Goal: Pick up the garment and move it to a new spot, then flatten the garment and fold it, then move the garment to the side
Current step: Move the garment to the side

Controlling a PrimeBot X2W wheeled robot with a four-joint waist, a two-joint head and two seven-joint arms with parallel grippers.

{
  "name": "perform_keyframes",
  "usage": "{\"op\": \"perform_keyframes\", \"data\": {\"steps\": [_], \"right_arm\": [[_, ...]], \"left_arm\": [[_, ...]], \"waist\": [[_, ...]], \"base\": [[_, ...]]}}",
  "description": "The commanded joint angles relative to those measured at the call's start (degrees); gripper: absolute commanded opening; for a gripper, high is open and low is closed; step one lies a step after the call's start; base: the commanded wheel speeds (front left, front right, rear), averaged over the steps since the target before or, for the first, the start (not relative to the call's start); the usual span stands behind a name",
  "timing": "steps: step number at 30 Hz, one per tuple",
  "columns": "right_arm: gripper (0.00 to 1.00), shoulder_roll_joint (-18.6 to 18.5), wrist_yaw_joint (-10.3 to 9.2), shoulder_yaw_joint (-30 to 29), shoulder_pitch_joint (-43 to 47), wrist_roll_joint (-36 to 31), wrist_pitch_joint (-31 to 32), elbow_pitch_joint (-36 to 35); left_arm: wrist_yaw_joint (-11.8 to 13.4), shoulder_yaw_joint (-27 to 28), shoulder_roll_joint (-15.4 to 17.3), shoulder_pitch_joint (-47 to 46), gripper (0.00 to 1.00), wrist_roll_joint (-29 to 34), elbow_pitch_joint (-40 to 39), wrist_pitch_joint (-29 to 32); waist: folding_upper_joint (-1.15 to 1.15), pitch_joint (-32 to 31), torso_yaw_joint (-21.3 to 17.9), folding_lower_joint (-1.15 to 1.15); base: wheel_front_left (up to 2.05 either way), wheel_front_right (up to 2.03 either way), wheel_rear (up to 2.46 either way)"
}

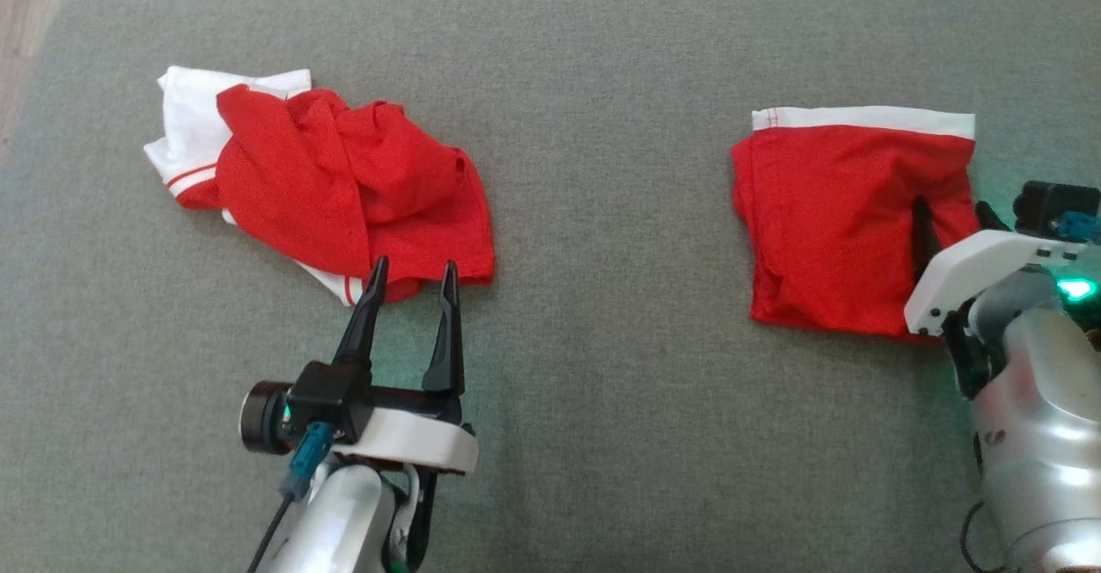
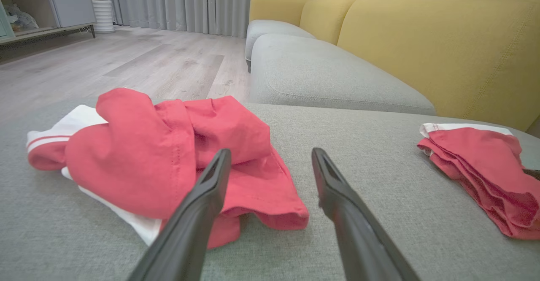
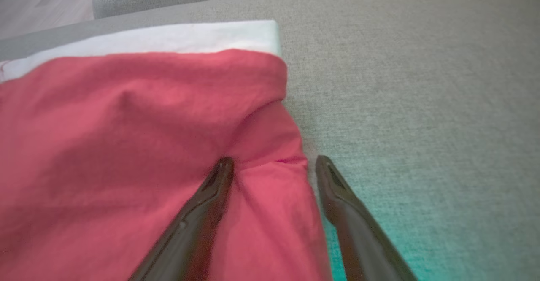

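Apparently garment (image 1: 344, 181) at left tool (image 1: 415, 265) tips

One grey cushion (image 1: 602, 401), two garments (crumpled garment (image 1: 344, 186) upper left, folded garment (image 1: 834, 229) right) and two grippers (left gripper (image 1: 413, 285), right gripper (image 1: 950, 209)).

Matt red cloth garment (image 1: 344, 186) on coarse-woven cushion (image 1: 602, 384).

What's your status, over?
Left gripper open, at near edge of crumpled garment. Right gripper open, straddling right edge of folded garment. Nothing held. No obstruction seen.
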Motion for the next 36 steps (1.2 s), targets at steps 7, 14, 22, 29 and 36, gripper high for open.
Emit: {"op": "perform_keyframes", "data": {"steps": [7,14,22,29,36], "right_arm": [[0.00,-3.20,-0.04,11.67,-1.45,3.17,-2.45,2.22],[0.00,-11.82,-0.04,20.82,-1.50,6.06,-4.10,-0.98],[0.00,-25.60,-0.04,28.03,-0.13,8.41,-3.64,-3.33],[0.00,-32.36,-0.04,25.29,-0.54,7.04,-4.77,-0.14],[0.00,-32.75,-0.04,20.81,-2.07,4.37,-5.75,2.09]], "left_arm": [[0.42,2.27,0.11,-1.64,1.00,0.31,-1.65,-0.46],[0.04,3.72,0.11,-0.15,1.00,0.84,-1.91,-0.46],[-0.59,4.40,0.11,0.03,1.00,1.47,-2.66,-0.46],[-0.89,4.91,0.11,-0.49,1.00,2.49,-2.51,-0.46],[-1.29,5.84,0.11,-1.18,1.00,3.12,-2.60,-0.46]], "waist": [[0.00,-2.45,-1.77,-0.01],[0.00,-4.38,-3.96,-0.01],[0.00,-3.35,-4.32,-0.01],[0.00,-1.72,-3.55,-0.01],[0.00,-0.27,-2.96,-0.01]], "base": [[0.00,0.00,0.00],[0.00,0.00,0.00],[0.00,0.00,0.00],[0.00,0.00,0.00],[0.00,0.00,0.00]]}}
